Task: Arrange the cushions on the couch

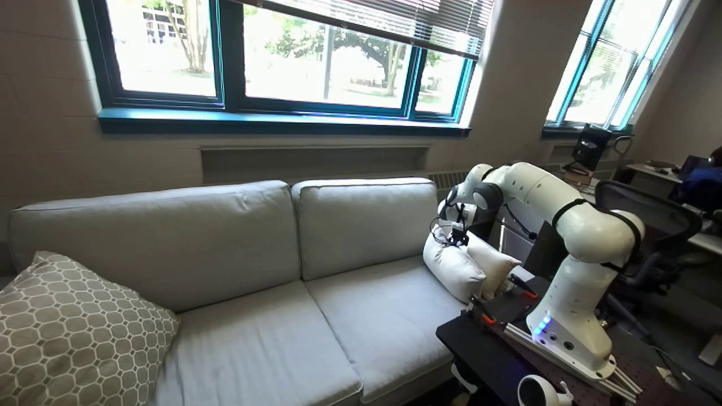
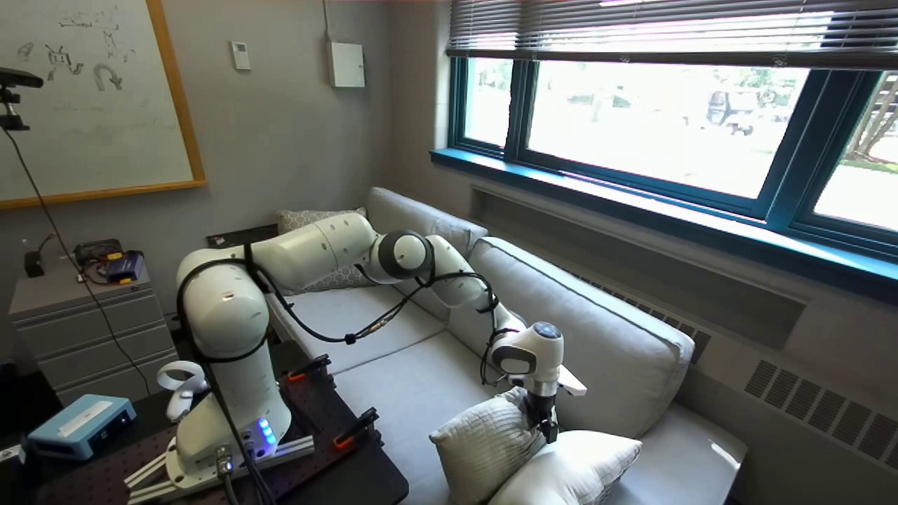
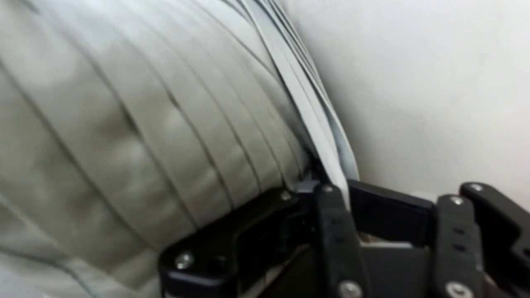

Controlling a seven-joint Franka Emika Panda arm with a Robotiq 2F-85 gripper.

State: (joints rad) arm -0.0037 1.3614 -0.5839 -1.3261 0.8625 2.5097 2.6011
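Though a fold of fabric sits between, the claw (image 3: pixel 333 187) is nearly together, clamped on the edge of the pleated cushion (image 3: pixel 140 124). It tilts, touching the smooth cushion (image 2: pixel 572 471); both are on the couch (image 1: pixel 383 316), at the end beside the robot's table (image 1: pixel 471 343). Arm (image 2: pixel 316 252) bends down over them. Lattice pillow (image 1: pixel 84 332) sits at the couch's far end.

A wood-framed whiteboard (image 2: pixel 84 137) (it bears dark drawings (image 2: pixel 62 59)) hangs above a drawer cabinet (image 2: pixel 74 333). Both exterior views show venetian blinds (image 2: pixel 666 31) over a blue-framed window (image 2: pixel 652 133) and a lattice-patterned pillow (image 1: pixel 84 332); a mesh-backed office chair (image 1: pixel 663 219) stands in an exterior view.
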